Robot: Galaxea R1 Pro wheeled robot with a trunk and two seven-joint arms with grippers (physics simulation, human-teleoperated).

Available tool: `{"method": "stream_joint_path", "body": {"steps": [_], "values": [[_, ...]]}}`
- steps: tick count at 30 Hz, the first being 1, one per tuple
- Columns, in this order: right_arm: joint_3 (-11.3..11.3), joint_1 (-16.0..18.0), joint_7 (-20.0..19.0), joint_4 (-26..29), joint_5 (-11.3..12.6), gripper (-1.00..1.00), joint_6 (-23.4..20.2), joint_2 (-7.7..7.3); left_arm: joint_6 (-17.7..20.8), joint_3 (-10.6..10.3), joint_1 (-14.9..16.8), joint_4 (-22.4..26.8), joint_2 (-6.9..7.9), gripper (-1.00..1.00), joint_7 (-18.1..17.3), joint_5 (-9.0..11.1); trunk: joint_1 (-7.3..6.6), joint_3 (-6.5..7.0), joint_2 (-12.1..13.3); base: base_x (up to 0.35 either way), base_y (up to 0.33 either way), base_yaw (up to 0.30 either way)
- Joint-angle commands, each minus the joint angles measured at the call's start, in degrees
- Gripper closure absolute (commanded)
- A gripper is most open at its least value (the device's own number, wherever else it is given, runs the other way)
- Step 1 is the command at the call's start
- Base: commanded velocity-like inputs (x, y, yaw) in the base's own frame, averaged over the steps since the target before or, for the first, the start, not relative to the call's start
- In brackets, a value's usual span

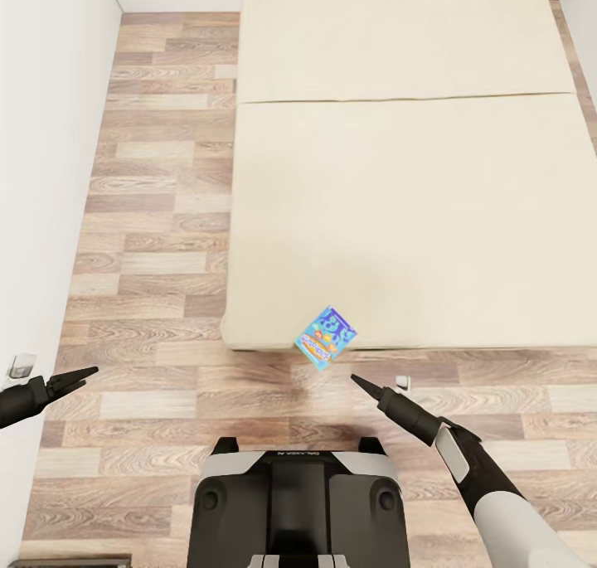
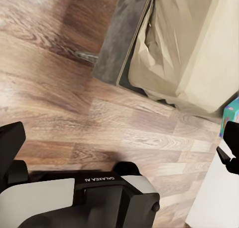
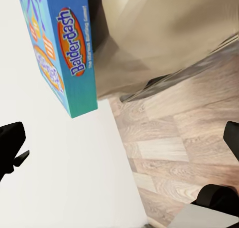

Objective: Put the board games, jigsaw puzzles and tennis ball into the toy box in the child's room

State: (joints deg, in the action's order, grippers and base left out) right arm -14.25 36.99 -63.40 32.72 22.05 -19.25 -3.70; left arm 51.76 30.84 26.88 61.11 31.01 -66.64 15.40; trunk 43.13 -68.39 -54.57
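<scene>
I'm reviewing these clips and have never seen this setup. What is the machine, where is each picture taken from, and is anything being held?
These are simulator renders of a wheeled robot with two arms. The head view looks down over its dark base, a wood floor and a cream bed. A blue Balderdash board game sits at the bed's near edge, overhanging it. The other two pictures come from cameras near each gripper. The left gripper hangs over the floor; the right gripper points towards the game, apart from it. In the right wrist view, the game appears close up. Neither gripper holds anything.
</scene>
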Motion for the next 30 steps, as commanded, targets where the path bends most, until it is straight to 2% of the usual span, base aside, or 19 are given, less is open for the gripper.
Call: {"method": "stream_joint_path", "body": {"steps": [1,30], "values": [[-0.07,0.01,-0.15,-0.01,0.30,-1.00,-0.56,0.00,0.36,0.02,0.02,-0.02,0.01,-1.00,-0.07,0.15,0.00,-0.02,-0.03,-0.037,0.051,0.000],[-0.08,0.01,-0.06,-0.02,0.36,-1.00,-0.61,0.00,0.36,-0.32,0.02,-0.02,-0.07,-1.00,-0.07,0.15,0.00,-0.02,-0.03,0.008,0.056,0.000]]}}
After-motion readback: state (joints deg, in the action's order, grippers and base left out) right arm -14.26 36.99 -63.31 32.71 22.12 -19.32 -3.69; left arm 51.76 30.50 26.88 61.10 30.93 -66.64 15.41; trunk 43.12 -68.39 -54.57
